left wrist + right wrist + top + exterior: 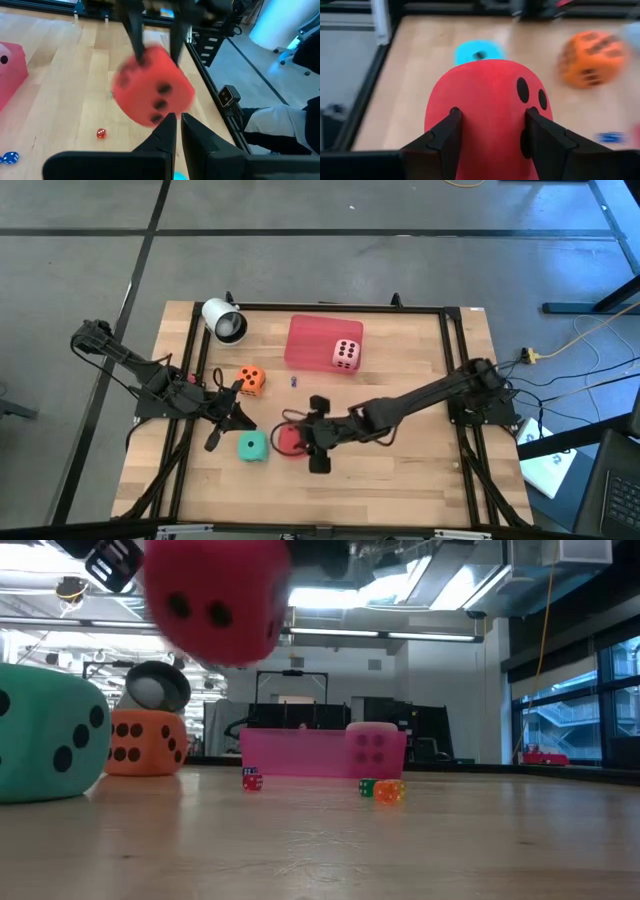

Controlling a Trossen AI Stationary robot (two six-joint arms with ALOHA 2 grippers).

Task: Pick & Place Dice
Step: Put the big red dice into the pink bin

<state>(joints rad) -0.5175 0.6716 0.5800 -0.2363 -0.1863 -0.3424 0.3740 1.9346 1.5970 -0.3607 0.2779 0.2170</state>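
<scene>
Above the near middle of the table, the red die (487, 115) is squeezed between the right gripper (490, 135) fingers, lifted clear. The left gripper (178, 131) is closed, empty. No writing can be read.

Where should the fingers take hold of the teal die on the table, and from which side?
Grip the teal die across two opposite flat side faces, coming straight down from above. It rests flat on the wooden table with its top clear; the left gripper hangs well above the table, not beside it.
</scene>
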